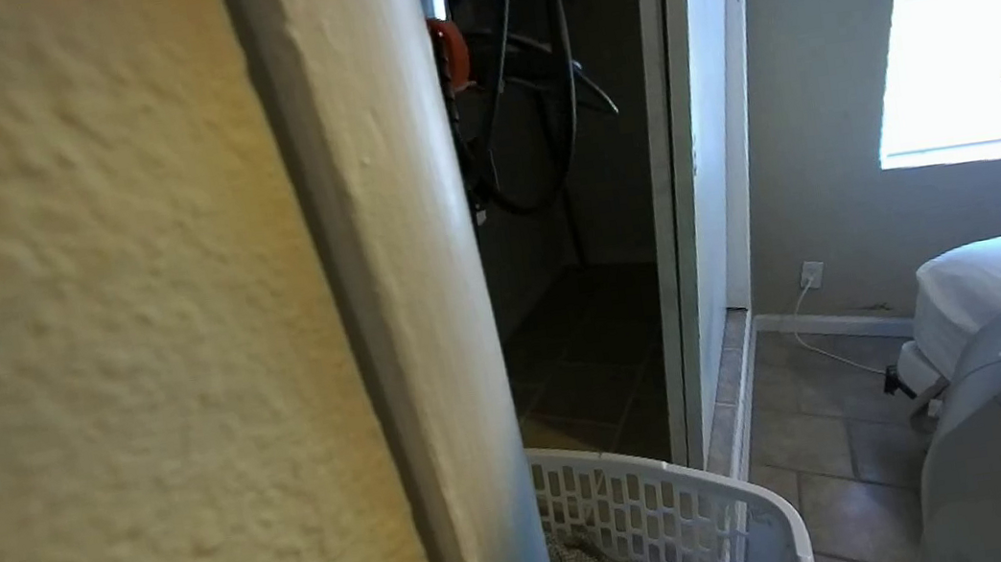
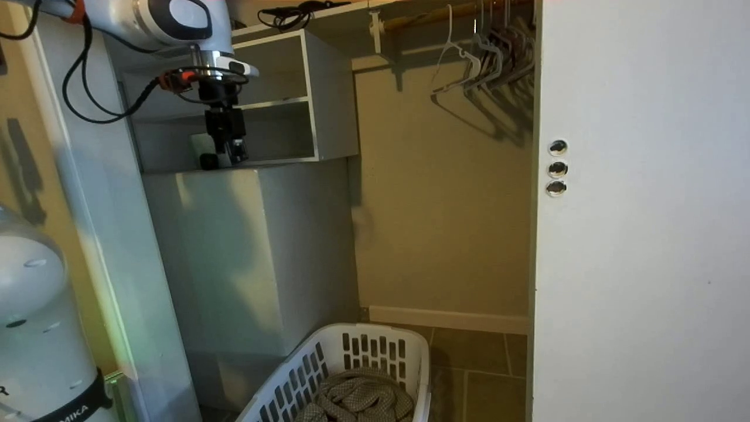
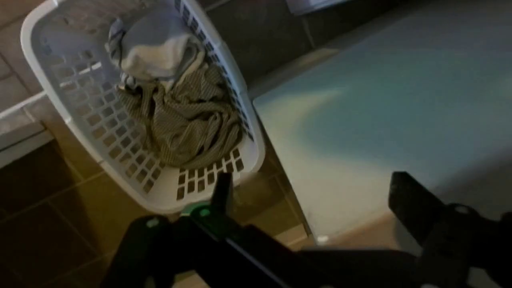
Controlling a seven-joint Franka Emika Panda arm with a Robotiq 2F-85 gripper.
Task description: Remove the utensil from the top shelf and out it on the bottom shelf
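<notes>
The shelf unit point(image 2: 337, 99) has an upper compartment above its middle board point(image 2: 272, 104) and a lower compartment above its bottom board point(image 2: 287, 159). No utensil can be made out in any view; the left part of both compartments is hidden behind the arm. My gripper point(image 2: 224, 159) points down in front of the lower compartment, above the white box-like block under the shelves. A small dark shape and a pale patch show by its fingertips; I cannot tell what they are. In the wrist view the gripper point(image 3: 312, 180) has its fingers wide apart with nothing between them.
The white block point(image 2: 208, 234) stands below the shelves. A white laundry basket point(image 2: 425, 351) with cloth point(image 2: 366, 395) stands on the floor beside it. Hangers point(image 2: 469, 64) hang on a rod. A black cable point(image 2: 287, 17) lies on the upper ledge. A white door point(image 2: 638, 264) stands at the side.
</notes>
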